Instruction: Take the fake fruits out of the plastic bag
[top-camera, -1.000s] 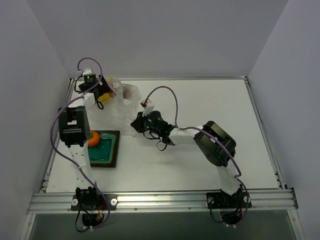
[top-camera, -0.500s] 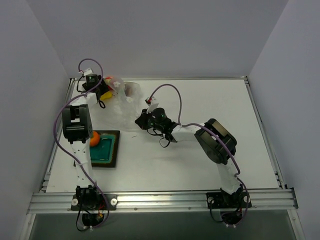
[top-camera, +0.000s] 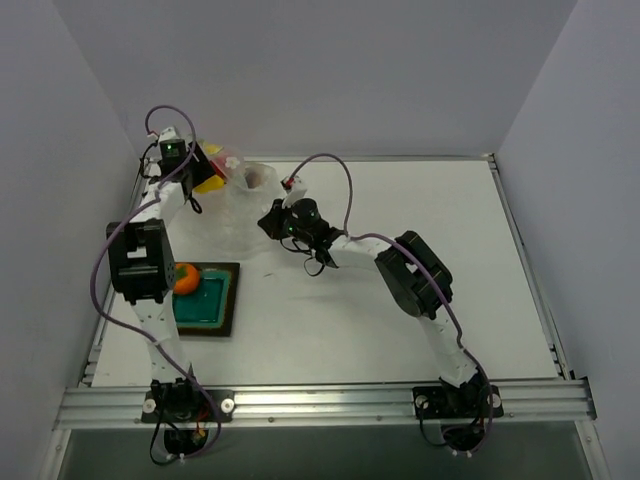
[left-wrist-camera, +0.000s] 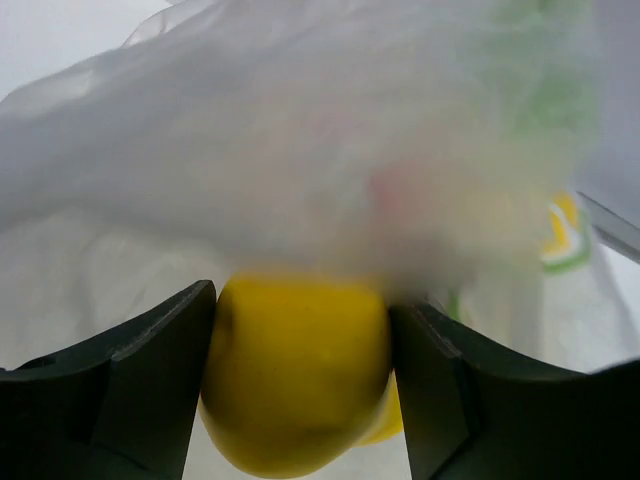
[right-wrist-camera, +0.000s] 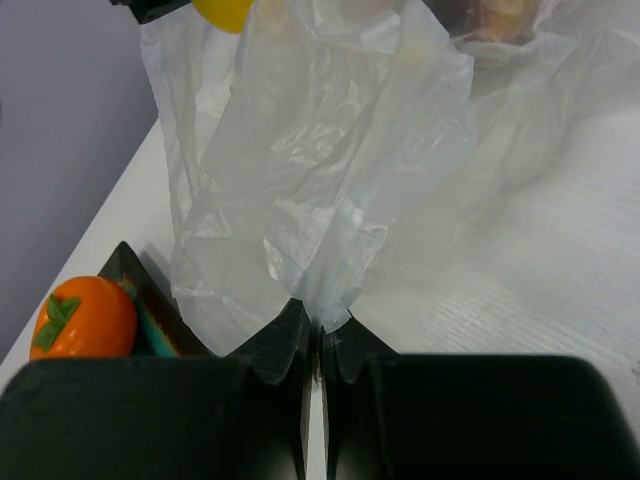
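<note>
The plastic bag (top-camera: 238, 205) lies crumpled at the back left, translucent white with green and yellow marks. My left gripper (top-camera: 205, 166) is at its mouth, shut on the yellow fake fruit (top-camera: 210, 180). In the left wrist view that yellow fruit (left-wrist-camera: 298, 372) fills the gap between the black fingers (left-wrist-camera: 150, 370), with bag film (left-wrist-camera: 300, 150) draped above it. My right gripper (right-wrist-camera: 320, 322) is shut on a pinched fold of the bag (right-wrist-camera: 320, 150), in the top view (top-camera: 268, 222) at the bag's right edge. A dark red fruit (top-camera: 258, 178) shows through the film. An orange fruit (top-camera: 186, 278) rests on the tray.
The green tray with a dark rim (top-camera: 215, 305) sits at the near left of the bag, below the left arm. In the right wrist view its corner (right-wrist-camera: 135, 275) and the orange fruit (right-wrist-camera: 85, 318) lie at the lower left. White walls stand close behind and to the left.
The left jaws have closed on the yellow fruit and lifted it a little. The right gripper has shifted toward the back of the table, still holding the bag.
</note>
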